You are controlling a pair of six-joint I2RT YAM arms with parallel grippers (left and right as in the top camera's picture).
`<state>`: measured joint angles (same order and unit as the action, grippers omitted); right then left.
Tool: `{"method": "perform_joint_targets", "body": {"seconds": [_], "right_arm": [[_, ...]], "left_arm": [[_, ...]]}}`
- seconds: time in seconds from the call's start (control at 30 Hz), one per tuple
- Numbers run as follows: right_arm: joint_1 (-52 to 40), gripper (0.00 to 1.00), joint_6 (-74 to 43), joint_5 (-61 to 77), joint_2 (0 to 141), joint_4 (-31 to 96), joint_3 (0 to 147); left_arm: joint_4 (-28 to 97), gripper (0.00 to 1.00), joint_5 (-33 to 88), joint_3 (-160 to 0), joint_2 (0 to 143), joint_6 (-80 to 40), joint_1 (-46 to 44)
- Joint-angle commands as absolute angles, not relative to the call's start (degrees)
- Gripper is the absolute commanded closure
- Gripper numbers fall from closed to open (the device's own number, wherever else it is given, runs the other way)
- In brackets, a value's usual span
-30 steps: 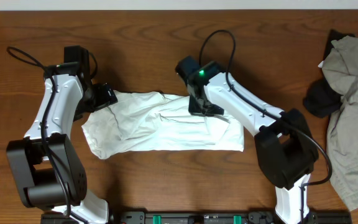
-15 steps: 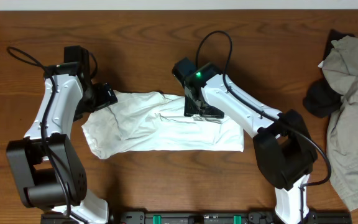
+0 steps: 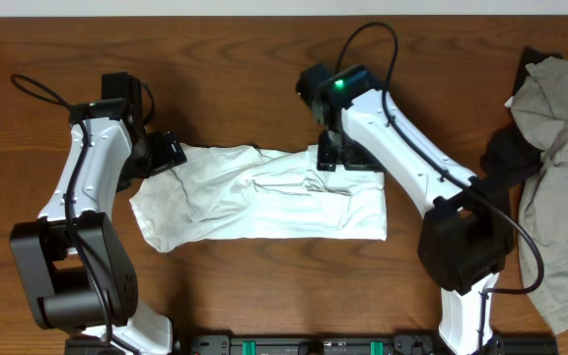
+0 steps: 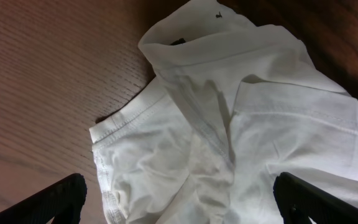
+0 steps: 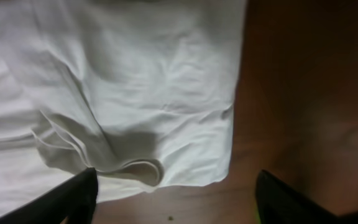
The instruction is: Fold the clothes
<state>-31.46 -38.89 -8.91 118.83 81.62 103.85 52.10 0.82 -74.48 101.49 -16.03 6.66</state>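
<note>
The clothes, a wrinkly white T-shirt (image 3: 264,202), lie folded into a long band across the middle of the table. No lettering shows. My left gripper (image 3: 169,154) hangs over the band's upper left end. In the left wrist view it (image 4: 182,202) stands wide open above a seamed hem of the shirt (image 4: 247,112), gripping nothing. My right gripper (image 3: 340,158) sits over the band's upper right edge. In the right wrist view it (image 5: 179,199) is open too. A folded corner of the shirt (image 5: 135,81) lies just ahead of its fingertips, with bare wood between them.
A heap of beige-grey garments (image 3: 560,177) with a black item (image 3: 509,158) lies at the table's right edge. A black cable (image 3: 37,91) loops beside the left arm. Brown wooden tabletop (image 3: 264,59) surrounds the shirt.
My right gripper has opened, let go of the shirt and shifted right and back from the band's middle to its upper right edge. The left arm has not moved.
</note>
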Motion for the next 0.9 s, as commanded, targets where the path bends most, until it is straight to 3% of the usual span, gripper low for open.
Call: {"method": "perform_joint_targets", "body": {"seconds": [0.0, 0.37, 0.87], "right_arm": [[-31.8, 0.28, -28.0, -0.1, 118.7, 78.5, 99.6], [-33.3, 0.27, -24.8, 11.2, 118.7, 69.8, 87.0], [-42.9, 0.30, -22.7, 17.0, 118.7, 61.4, 86.5]], "left_arm": [[52.2, 0.02, -0.3, -74.2, 101.9, -15.3, 6.9], [52.2, 0.02, -0.3, -74.2, 101.9, -15.3, 6.9], [52.2, 0.02, -0.3, -74.2, 101.9, -15.3, 6.9]]}}
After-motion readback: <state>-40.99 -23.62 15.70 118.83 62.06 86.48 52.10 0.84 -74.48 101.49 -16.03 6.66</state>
